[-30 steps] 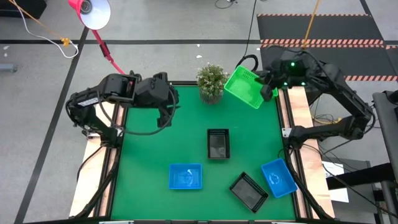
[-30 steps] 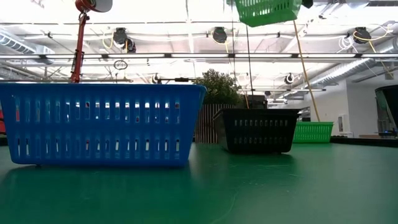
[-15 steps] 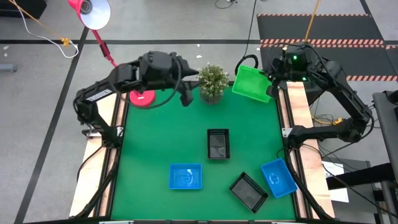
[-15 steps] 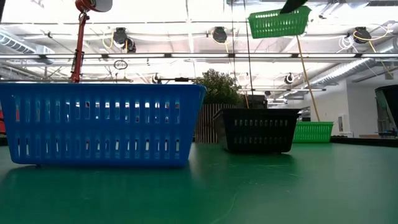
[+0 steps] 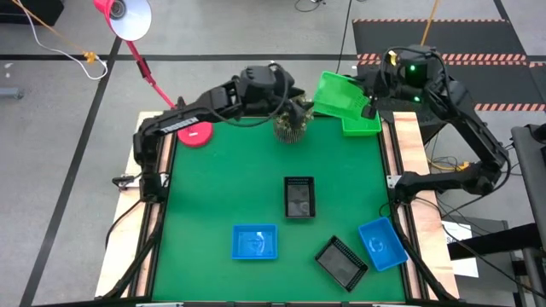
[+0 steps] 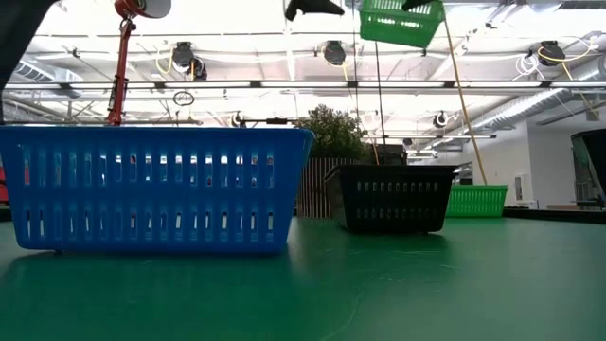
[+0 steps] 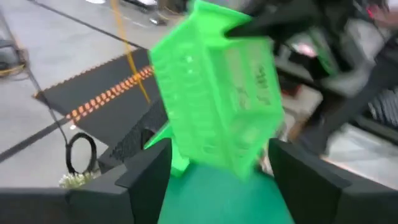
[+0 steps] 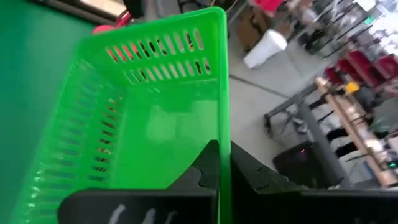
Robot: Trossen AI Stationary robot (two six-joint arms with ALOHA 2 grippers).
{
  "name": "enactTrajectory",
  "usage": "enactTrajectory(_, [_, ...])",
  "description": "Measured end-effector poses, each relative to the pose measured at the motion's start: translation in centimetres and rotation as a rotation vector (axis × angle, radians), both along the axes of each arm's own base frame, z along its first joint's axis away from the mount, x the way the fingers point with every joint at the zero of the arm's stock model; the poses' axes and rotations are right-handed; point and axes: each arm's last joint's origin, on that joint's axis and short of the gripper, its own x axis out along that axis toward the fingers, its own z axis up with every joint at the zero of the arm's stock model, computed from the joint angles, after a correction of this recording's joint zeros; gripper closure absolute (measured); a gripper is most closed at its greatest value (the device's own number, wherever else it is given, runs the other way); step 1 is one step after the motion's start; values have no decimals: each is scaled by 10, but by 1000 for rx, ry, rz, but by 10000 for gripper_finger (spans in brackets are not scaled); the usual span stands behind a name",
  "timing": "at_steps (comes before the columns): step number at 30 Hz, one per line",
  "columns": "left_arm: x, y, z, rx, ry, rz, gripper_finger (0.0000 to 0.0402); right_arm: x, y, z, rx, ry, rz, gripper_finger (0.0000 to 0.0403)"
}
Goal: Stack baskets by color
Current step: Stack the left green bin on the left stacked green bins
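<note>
- My right gripper (image 5: 368, 106): at the far right corner of the table, raised in the air, fingers pinched tight on the rim of a tilted green basket (image 5: 339, 93). My right wrist view shows that rim clamped between my two fingers (image 8: 205, 168).
- Held green basket: tilted, hanging well above the table; in the low view it (image 6: 401, 23) shows high up.
- Second green basket (image 5: 365, 125): flat on the table at the far right corner, partly under the held one; in the low view it (image 6: 476, 201) sits behind the black one.
- My left gripper (image 5: 294, 95): stretched across the far edge, above the potted plant (image 5: 290, 124), fingers spread wide and empty. In my left wrist view the held green basket (image 7: 214, 93) hangs ahead of my two fingers (image 7: 146, 177), not touching them.
- Black basket (image 5: 299, 197): mid-table, upright.
- Second black basket (image 5: 341, 261): near edge, turned at an angle, just beside a blue basket (image 5: 381, 242) at the near right corner.
- Other blue basket (image 5: 254, 241): near edge, left of centre.
- Red lamp base (image 5: 195, 134): far left corner of the green table mat (image 5: 222, 183).
</note>
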Motion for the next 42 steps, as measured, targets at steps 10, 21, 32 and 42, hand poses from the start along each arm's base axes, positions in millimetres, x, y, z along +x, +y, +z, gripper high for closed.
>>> enactTrajectory(10, [18, 12, -20, -38, -5, 85, 210, 14, -12, -2, -37, -3, 9, 401])
enactTrajectory(21, [19, 30, -28, -35, 12, 159, 388, 20, -15, -4, 4, -25, -64, 368])
enactTrajectory(32, [20, 39, -30, -34, -35, 353, 396, 37, -2, 9, 58, -319, -444, 210])
enactTrajectory(42, [20, 49, -33, -28, -78, 530, 397, 32, 7, 7, 265, -522, -621, 168])
